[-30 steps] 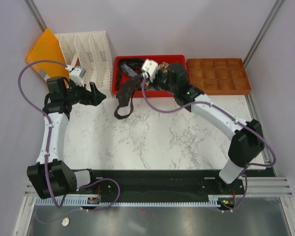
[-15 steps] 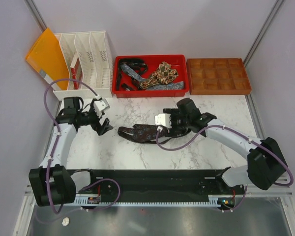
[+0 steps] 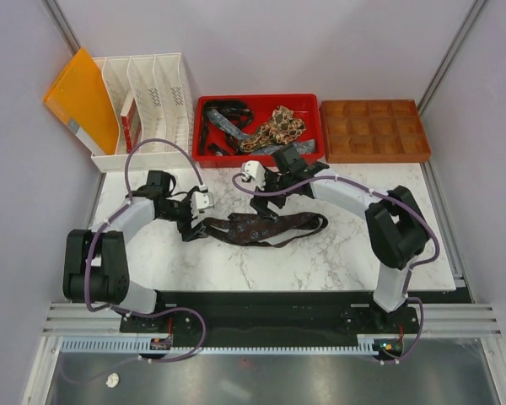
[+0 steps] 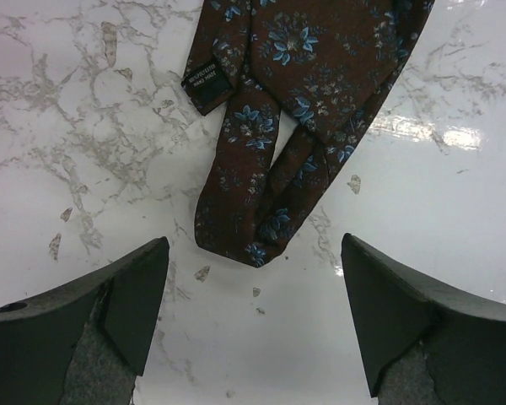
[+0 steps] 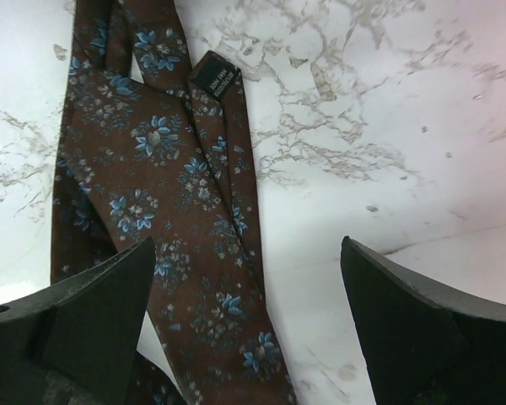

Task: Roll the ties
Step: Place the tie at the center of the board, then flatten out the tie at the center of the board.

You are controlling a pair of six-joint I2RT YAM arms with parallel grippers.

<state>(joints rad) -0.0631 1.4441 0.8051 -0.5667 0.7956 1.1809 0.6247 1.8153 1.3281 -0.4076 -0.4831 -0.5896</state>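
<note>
Flowers (image 4: 290,42) on the brown tie (image 4: 329,110) show best in wrist views.

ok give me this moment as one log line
left fingers open, by end of tie | right fingers open, above tie | tie loose on table, not rolled

Plenty of open counter (image 3: 337,253) in front of and to the right of the brown floral tie (image 3: 261,228), so passing there looks easy. The back edge is walled off by the white rack (image 3: 164,101), red bin (image 3: 257,98) and brown tray (image 3: 374,131). The left end effector (image 4: 255,245) and right end effector (image 5: 246,245) crowd the tie's left end, with purple cables (image 3: 164,145) looping nearby.
</note>
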